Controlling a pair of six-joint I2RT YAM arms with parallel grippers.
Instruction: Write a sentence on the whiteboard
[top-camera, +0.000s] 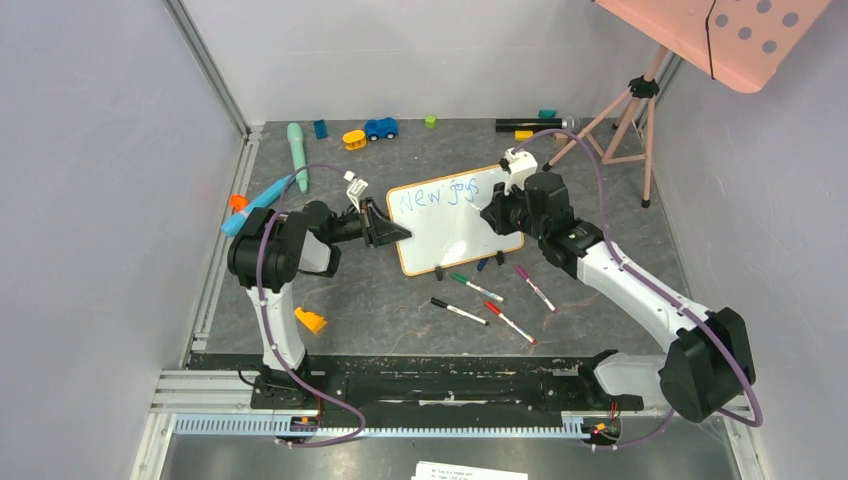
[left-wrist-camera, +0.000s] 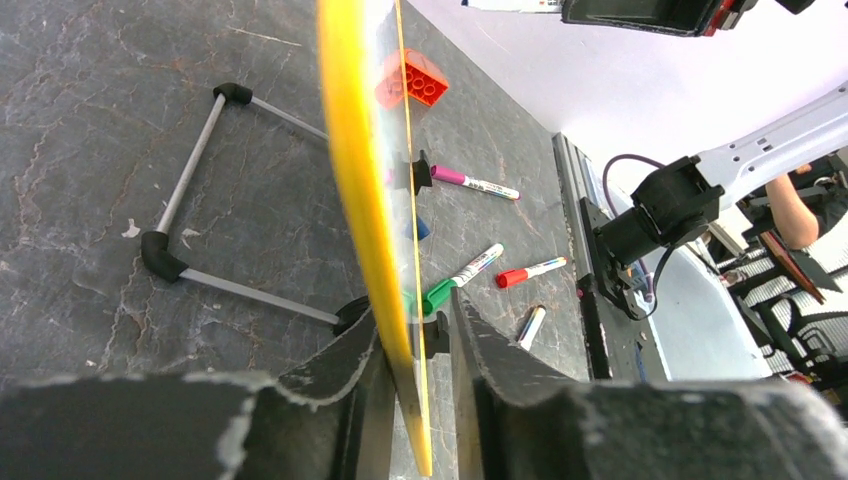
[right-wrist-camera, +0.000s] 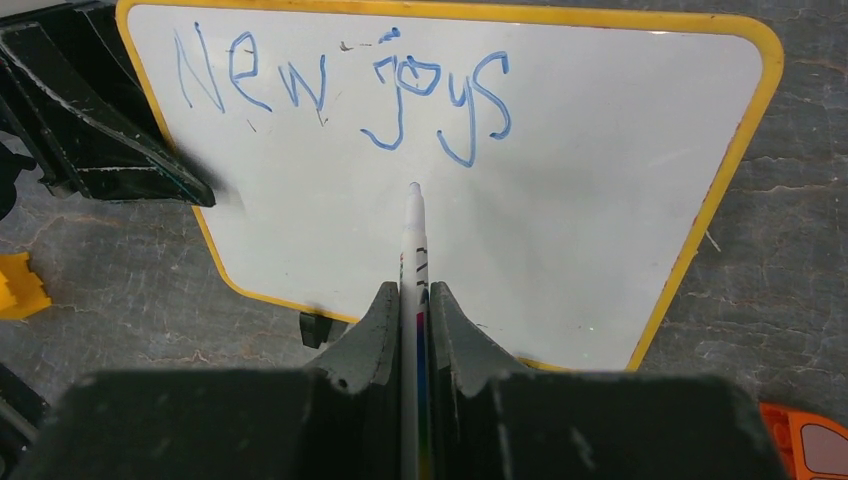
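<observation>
right wrist view: whiteboard stands mid-table, sentence so far "new joys" in blue, one line. r gripper pinched tight on a marker, tip just under the writing — contact can't tell. l gripper clamps the board's left edge. loose markers lie near its front edge.

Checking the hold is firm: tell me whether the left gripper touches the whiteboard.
Touching. The left wrist view shows the left gripper clamping the whiteboard edge between its fingers.
</observation>
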